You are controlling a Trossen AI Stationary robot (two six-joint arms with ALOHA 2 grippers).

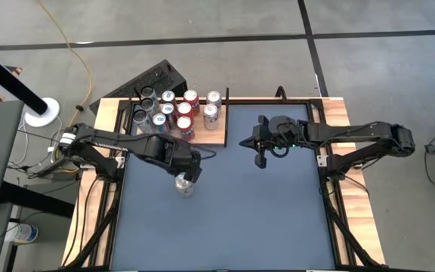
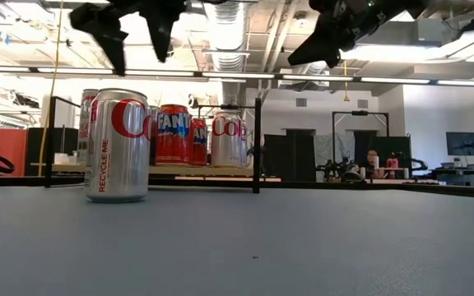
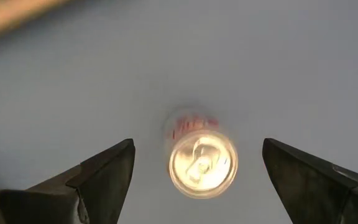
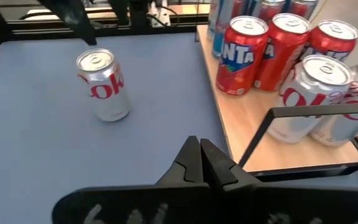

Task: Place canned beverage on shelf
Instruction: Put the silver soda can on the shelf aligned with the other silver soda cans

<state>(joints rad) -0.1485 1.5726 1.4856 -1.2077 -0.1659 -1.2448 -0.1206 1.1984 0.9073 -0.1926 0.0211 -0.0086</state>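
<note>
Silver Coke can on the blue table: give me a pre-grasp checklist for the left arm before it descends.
1. Silver Coke can upright on the table: ok.
2. Left gripper open, fingers either side of the can top: ok.
3. Left gripper above the can, not touching, per the low view: ok.
4. Right gripper shut, parked away from the can: ok.
5. Free space on the shelf for another can: ok, front edge bare.
6. Can full or empty: cannot tell.
</note>
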